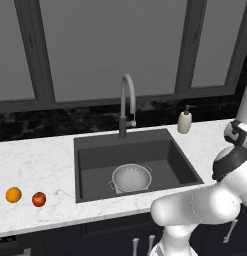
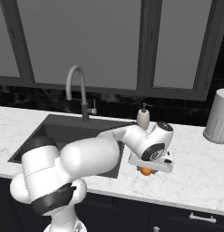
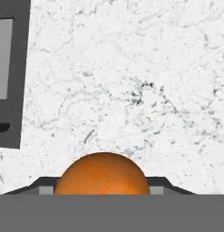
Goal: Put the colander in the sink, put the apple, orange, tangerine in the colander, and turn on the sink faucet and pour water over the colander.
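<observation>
In the left base view the colander (image 1: pixel 131 178) sits in the sink (image 1: pixel 90 165), with the orange (image 1: pixel 13 194) and apple (image 1: pixel 39 199) on the worktop (image 1: pixel 35 165) to its left. In the right base view the gripper (image 2: pixel 147 171) reaches down right of the sink over the tangerine (image 2: pixel 146 171). The hand view shows the jaws partly closed, pinching the tangerine from both sides.

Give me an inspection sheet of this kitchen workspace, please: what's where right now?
Surface: white marble counter with a dark sink set in it.
Job's things: colander in sink; orange and apple left of sink; tangerine right of sink; faucet, no stream seen.
Clutter: soap dispenser; white cylinder.
Grippers: gripper low over counter, apparently shut on tangerine.
Cables: nothing seen.
Surroundings: dark-framed windows.
</observation>
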You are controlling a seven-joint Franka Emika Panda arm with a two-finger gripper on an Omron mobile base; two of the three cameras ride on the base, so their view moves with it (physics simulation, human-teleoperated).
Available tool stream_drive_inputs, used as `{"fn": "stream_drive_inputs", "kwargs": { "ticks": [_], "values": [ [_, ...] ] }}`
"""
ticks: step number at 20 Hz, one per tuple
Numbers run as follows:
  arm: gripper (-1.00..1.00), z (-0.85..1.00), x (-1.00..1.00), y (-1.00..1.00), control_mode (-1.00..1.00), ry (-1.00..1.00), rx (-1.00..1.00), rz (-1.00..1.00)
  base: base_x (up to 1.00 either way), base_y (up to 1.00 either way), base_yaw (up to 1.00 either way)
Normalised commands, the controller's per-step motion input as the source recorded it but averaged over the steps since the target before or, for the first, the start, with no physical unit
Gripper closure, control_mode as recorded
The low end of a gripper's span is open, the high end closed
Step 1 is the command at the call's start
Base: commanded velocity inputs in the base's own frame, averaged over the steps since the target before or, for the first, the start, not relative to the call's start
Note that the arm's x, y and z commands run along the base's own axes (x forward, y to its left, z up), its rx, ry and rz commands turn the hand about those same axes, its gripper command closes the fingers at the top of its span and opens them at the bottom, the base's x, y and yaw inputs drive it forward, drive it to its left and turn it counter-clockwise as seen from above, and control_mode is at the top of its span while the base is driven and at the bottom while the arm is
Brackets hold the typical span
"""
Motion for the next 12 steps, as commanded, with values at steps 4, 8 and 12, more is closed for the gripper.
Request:
{"fn": "stream_drive_inputs", "kwargs": {
  "ticks": [4,8,12],
  "values": [
    [1.0,0.61,0.01,1.0,-1.0,-0.09,0.06,0.05,0.0,0.0,0.0],
    [1.0,0.34,0.09,1.0,-1.0,-0.01,0.02,0.06,0.0,0.0,0.0],
    [1.0,0.07,0.12,1.0,-1.0,0.0,0.03,0.09,0.0,0.0,0.0]
  ]
}}
